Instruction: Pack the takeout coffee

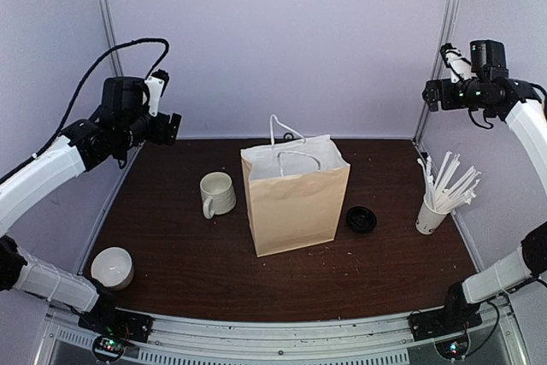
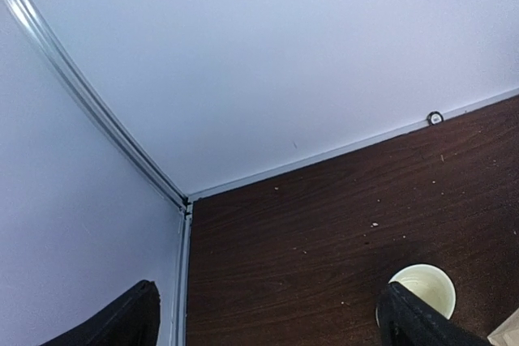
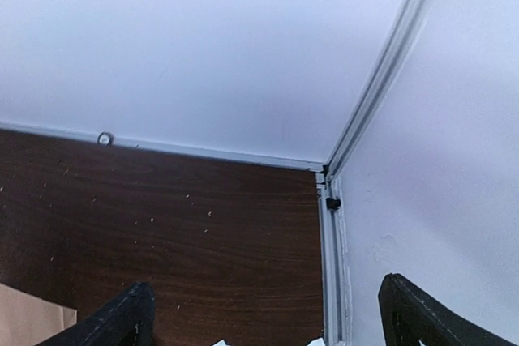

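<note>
The coffee cup stands open-topped at the near left corner of the desk. Its black lid lies well apart, just right of the paper bag. The mug sits left of the bag, the straw cup near the right edge; the left fingers and right fingers hang high, spread wide and empty.

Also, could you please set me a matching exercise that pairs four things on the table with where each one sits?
Things:
1. paper bag
2. cream mug
3. black lid
4. cup of straws

Places:
A. lying flat just right of the bag
B. near the table's right edge
C. upright in the middle of the table, mouth open
D. just left of the bag

Pairs: 1-C, 2-D, 3-A, 4-B
</note>
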`<state>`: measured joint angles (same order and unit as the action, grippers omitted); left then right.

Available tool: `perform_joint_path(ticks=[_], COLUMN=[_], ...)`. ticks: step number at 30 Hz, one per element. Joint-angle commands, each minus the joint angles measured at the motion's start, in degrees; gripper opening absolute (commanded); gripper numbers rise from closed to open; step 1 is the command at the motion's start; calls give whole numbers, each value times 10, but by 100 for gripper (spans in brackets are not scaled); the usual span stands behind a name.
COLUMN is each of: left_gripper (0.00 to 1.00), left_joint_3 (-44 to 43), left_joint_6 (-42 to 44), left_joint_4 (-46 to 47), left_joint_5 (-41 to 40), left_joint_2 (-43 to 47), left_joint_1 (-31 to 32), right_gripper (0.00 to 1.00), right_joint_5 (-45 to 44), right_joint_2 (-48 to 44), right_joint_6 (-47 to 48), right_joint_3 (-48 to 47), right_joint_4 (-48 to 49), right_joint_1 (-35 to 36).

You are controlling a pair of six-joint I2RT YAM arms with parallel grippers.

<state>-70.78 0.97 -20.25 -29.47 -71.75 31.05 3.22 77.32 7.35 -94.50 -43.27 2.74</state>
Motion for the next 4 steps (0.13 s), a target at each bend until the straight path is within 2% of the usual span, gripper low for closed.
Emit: perform_joint_path(ticks=[1,4], left_gripper=[97,98], left_joint_3=[-16,-16], left_joint_6=[-35,-38], left_joint_4=[-3,-3], left_joint_5=[10,17], left_joint_2=[3,2], left_joint_1=[-17,-17], right_gripper=[99,99], right_joint_5=[-68,-36], right_joint_2=[-29,-41], right_joint_6=[-49,-57], right_joint_3=[37,50], right_joint_4=[64,65], right_joint_1=[-19,-39])
